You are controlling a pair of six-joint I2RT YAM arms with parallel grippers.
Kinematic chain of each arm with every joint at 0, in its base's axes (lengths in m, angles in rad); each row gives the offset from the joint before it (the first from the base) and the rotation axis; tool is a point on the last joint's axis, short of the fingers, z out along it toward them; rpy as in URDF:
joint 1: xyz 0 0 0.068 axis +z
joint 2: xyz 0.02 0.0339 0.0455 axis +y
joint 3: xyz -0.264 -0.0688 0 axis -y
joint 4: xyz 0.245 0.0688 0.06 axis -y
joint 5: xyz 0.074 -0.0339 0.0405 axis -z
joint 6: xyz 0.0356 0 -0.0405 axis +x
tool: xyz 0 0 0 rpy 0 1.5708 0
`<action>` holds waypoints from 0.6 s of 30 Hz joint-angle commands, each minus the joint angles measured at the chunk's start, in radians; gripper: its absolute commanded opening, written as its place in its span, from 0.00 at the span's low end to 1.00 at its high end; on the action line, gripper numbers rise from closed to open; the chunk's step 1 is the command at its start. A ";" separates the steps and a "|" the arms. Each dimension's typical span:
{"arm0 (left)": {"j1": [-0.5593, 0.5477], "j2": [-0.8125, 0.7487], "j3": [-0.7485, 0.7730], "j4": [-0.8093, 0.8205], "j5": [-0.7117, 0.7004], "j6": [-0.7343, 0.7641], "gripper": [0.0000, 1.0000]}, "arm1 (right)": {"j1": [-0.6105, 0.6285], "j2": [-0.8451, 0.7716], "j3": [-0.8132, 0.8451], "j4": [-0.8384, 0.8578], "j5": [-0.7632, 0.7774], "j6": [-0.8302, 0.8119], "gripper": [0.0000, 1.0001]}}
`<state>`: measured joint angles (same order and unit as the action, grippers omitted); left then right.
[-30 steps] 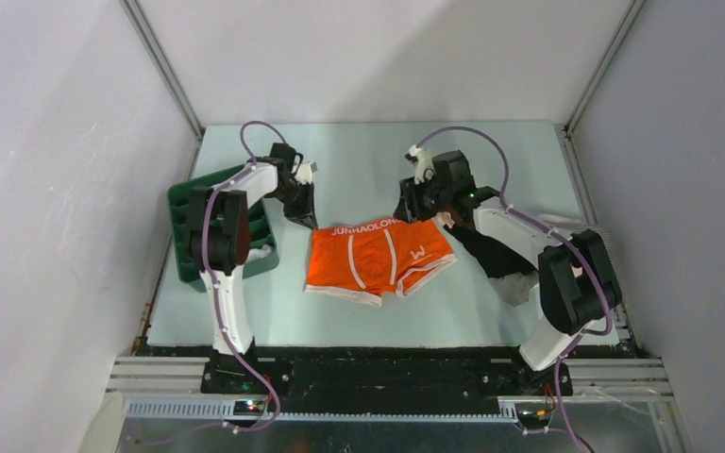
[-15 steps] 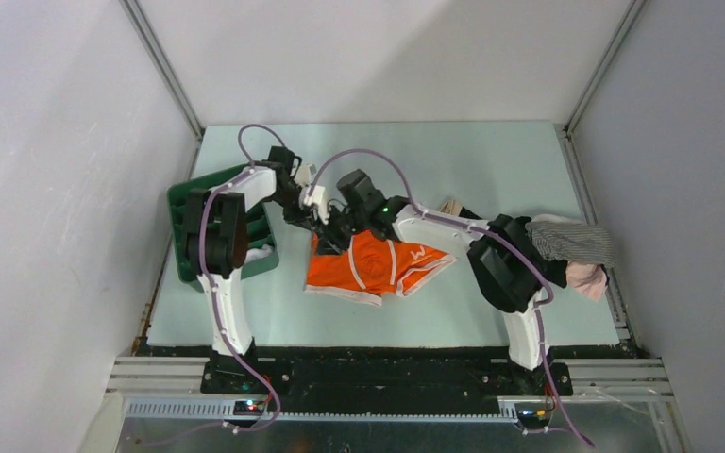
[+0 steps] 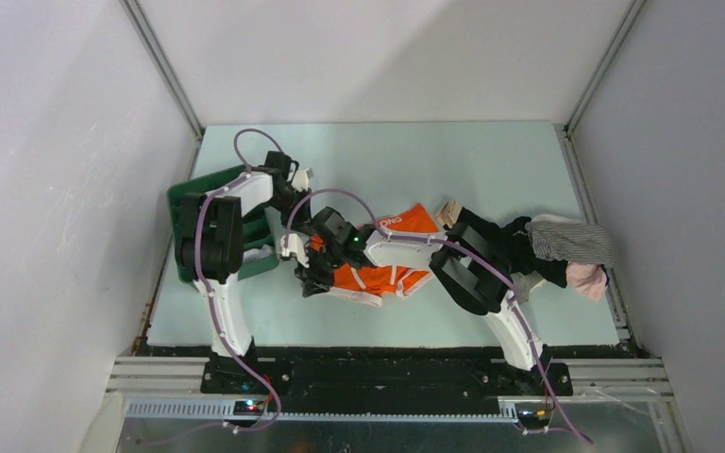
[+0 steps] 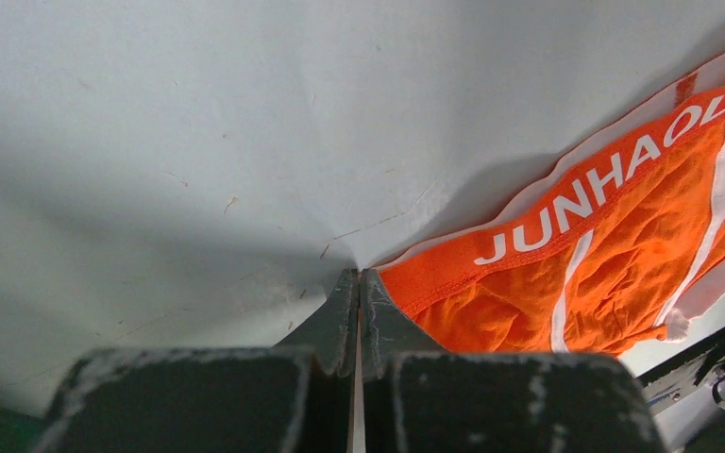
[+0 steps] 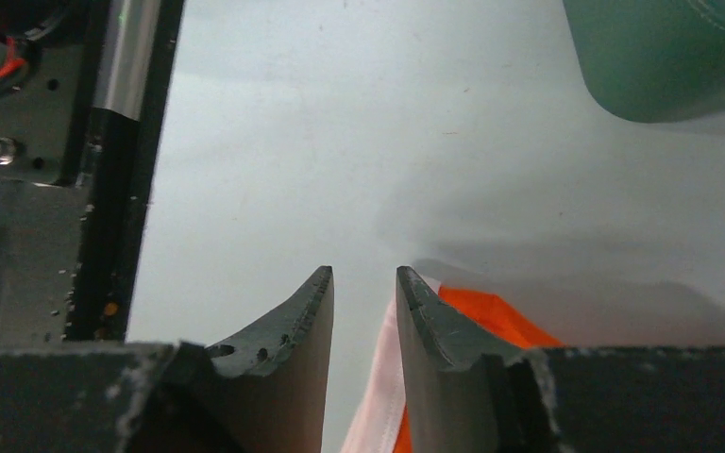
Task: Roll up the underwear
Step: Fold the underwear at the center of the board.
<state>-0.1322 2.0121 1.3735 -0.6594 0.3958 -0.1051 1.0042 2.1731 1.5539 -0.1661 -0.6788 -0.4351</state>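
Observation:
The orange underwear (image 3: 378,278) with white trim lies at the table's middle, and my right arm reaches across it and hides its centre. In the left wrist view its waistband (image 4: 566,203) reads JUNHAO. The near corner of that band rises off the table into my left gripper (image 4: 359,274), which is shut on it; from above that gripper (image 3: 299,209) is at the garment's far left corner. My right gripper (image 5: 364,272) stands open at the near left leg, with the white hem (image 5: 382,377) lying between its fingers against the right one. From above this gripper (image 3: 308,281) points toward the near left.
A green basket (image 3: 181,203) sits at the left edge, also showing in the right wrist view (image 5: 661,57). A heap of other clothes, striped grey (image 3: 571,241) and pink (image 3: 585,276), lies at the right. The black front rail (image 5: 123,142) runs close to my right gripper.
My right arm swung from the waistband's right end across the underwear to its near left hem, its jaws narrowing. My left gripper shut on the left waistband corner.

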 commanded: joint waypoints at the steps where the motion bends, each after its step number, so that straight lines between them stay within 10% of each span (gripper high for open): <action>1: 0.007 -0.042 -0.011 0.026 -0.014 -0.017 0.00 | -0.004 0.040 0.068 -0.001 0.039 -0.036 0.35; 14: 0.007 -0.050 -0.018 0.022 -0.015 -0.012 0.00 | 0.019 0.082 0.087 -0.061 0.100 -0.131 0.35; 18: 0.007 -0.043 -0.008 0.018 -0.022 -0.008 0.00 | 0.020 0.085 0.063 -0.061 0.093 -0.171 0.14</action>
<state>-0.1314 2.0087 1.3689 -0.6544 0.3954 -0.1089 1.0191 2.2486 1.6142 -0.1944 -0.5900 -0.5453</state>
